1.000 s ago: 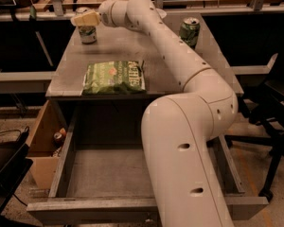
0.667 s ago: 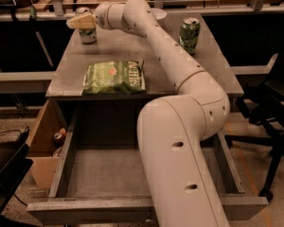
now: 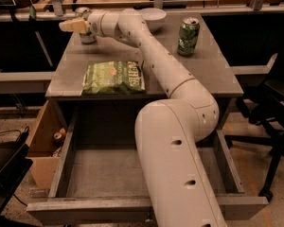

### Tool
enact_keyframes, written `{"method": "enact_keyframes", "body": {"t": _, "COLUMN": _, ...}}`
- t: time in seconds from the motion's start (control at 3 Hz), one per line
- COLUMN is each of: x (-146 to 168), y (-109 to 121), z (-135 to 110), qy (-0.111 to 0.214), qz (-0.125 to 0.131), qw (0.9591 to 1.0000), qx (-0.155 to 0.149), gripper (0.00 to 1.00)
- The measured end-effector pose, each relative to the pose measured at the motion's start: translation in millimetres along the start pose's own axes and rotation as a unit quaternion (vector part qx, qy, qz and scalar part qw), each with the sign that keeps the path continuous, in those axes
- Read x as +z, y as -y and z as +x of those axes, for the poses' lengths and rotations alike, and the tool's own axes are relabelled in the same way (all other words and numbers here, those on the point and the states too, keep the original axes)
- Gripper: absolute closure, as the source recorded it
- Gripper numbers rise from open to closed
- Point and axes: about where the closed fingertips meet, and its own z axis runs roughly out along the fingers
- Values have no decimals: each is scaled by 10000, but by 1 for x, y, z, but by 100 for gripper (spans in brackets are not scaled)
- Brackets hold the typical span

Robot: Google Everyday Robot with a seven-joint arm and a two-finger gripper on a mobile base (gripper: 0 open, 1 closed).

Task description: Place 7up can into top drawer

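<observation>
The 7up can (image 3: pixel 88 36), pale with a silver top, stands upright at the far left corner of the grey table (image 3: pixel 213 74). My gripper (image 3: pixel 70 26) reaches to that corner at the can's height and covers the can's upper part; its tip points left past the can. I cannot tell whether it touches the can. The top drawer (image 3: pixel 62 161) is pulled out wide below the table's front edge. Its grey flat bottom shows nothing in it where visible. My arm's big white body hides the drawer's middle and right part.
A darker green can (image 3: pixel 188 37) stands at the far right of the table. A green chip bag (image 3: pixel 114 77) lies near the front left. A white bowl (image 3: pixel 154 17) sits at the back. A cardboard box (image 3: pixel 41 141) stands left of the drawer, a chair (image 3: pixel 274 108) at right.
The arm has swung a little to the left, and the gripper now sits further left over the 7up can. The can, bag and drawer have not moved.
</observation>
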Motion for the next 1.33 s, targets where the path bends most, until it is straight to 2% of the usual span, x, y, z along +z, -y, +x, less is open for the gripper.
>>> {"method": "enact_keyframes", "body": {"t": 0.67, "x": 6, "y": -6, "z": 2, "qy": -1, "qz": -48, "qw": 10000, "qx": 17, "gripper": 62}}
{"method": "enact_keyframes", "body": {"t": 1.0, "x": 9, "y": -9, "z": 3, "qy": -9, "qz": -74, "qw": 10000, "qx": 24, "gripper": 94}}
{"method": "enact_keyframes", "body": {"t": 1.33, "x": 10, "y": -10, "z": 4, "qy": -12, "qz": -84, "qw": 10000, "qx": 25, "gripper": 100}}
